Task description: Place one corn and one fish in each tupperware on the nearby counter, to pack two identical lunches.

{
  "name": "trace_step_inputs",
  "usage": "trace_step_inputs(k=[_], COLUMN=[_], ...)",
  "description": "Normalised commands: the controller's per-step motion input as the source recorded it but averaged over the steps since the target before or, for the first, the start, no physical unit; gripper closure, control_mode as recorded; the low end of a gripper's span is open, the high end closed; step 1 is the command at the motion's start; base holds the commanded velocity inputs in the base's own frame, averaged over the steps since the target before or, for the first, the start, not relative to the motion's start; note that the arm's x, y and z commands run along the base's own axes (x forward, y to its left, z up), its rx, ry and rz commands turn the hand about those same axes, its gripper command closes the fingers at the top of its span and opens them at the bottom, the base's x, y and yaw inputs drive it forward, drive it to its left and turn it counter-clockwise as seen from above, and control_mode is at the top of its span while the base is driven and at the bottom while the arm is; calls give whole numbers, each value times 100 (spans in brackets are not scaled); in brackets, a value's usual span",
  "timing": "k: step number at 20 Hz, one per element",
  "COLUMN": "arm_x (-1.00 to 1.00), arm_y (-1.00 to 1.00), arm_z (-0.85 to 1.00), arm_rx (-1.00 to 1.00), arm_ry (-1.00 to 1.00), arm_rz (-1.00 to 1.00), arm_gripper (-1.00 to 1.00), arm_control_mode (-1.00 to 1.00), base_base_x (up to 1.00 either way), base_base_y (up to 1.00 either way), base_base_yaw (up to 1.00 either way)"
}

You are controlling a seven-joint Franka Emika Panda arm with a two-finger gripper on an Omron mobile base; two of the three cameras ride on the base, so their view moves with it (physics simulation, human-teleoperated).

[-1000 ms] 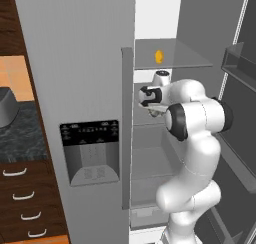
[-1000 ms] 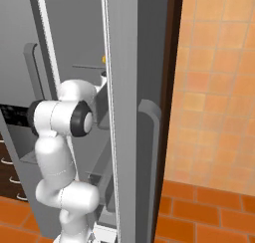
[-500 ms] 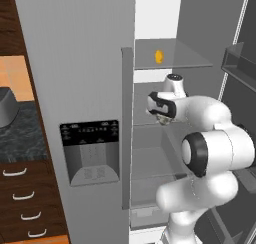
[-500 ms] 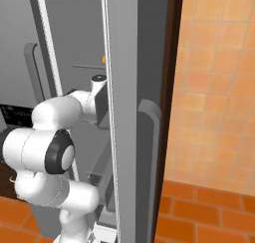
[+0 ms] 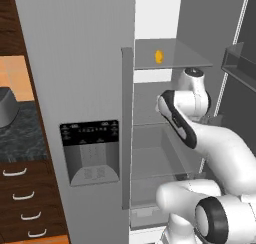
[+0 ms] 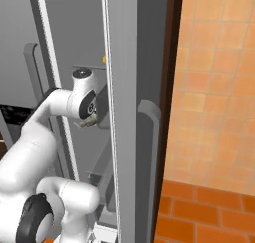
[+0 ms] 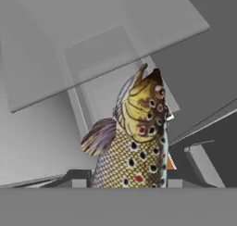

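Shifted since a second ago: the wrist has swung rightward and a little up inside the open fridge, with the elbow folding out in front of it. The cameras and the cob on the shelf have not moved.

Item 1, far left of the fingers: counter (image 5: 22, 133), black marbled stone over wooden drawers, beyond the closed fridge door (image 5: 90, 88) with its dispenser panel.

Item 2, up and left of the fingers: corn (image 5: 159, 56), one yellow cob on a glass shelf (image 5: 185, 55), untouched.

Item 3, at the fingers: fish (image 7: 139, 128), spotted and yellow-headed, gripped by the gripper (image 7: 127, 181) low on its body. The fingers (image 7: 78, 176) are drawn in narrow against its sides.

Key relation: the fish's long axis lies crosswise to the gripper's reach, head away from the fingers. It will likely travel lengthwise out of the fridge. The counter lies well off to the left past the door edge, so withdrawal would come before any swing left.

View differences: the hand view alone gives the grip and the fish's markings. The left base view gives the shelf, cob and counter. The right base view gives the arm close beside the open door's edge (image 6: 112, 112).
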Motion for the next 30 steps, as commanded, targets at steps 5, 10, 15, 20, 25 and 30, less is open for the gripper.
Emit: trace_step_inputs(k=[5,10,15,20,25,30], arm_x=[-89,-97,0,0,0,0], arm_y=[9,11,0,0,0,0], arm_z=[40,31,0,0,0,0], arm_rx=[-4,-2,0,0,0,0], arm_ry=[-1,-5,0,0,0,0], arm_rz=[1,2,0,0,0,0], arm_gripper=[100,100,100,100,100,100], arm_control_mode=[-100,-100,100,100,100,100], base_base_x=[0,0,-83,-45,20,41], base_base_y=[0,0,79,100,100,100], base_base_yaw=[0,0,3,0,0,0])
